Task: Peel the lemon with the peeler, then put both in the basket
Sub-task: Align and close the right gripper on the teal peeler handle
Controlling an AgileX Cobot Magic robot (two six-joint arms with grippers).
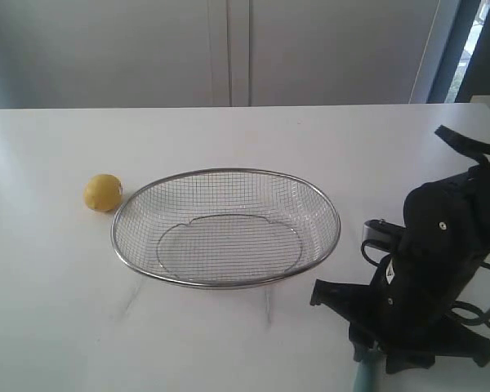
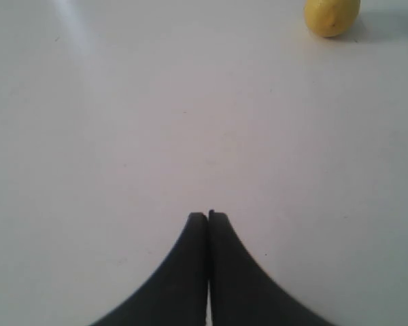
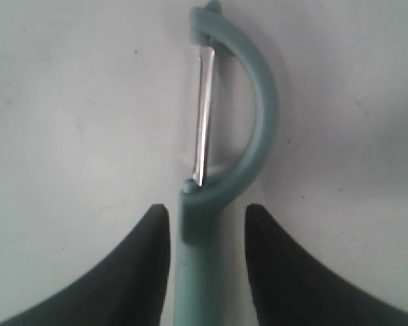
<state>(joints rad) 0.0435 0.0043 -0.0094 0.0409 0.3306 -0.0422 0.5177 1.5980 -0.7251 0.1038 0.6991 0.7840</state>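
The lemon (image 1: 103, 193) lies on the white table just left of the wire basket (image 1: 226, 171), which holds nothing. It also shows at the edge of the left wrist view as the lemon (image 2: 332, 15), well away from my left gripper (image 2: 208, 216), whose jaws are pressed together on nothing over bare table. The teal peeler (image 3: 258, 102) lies flat on the table. My right gripper (image 3: 207, 210) is open and straddles its handle, with a gap showing at one finger. In the exterior view only the peeler's handle end (image 1: 364, 377) shows below the right gripper (image 1: 367, 347), at the front right.
The right arm (image 1: 433, 269) with its cables stands low at the front right, beside the basket's right end. The left arm does not show in the exterior view. A grey wall (image 1: 229, 49) runs behind the table's far edge.
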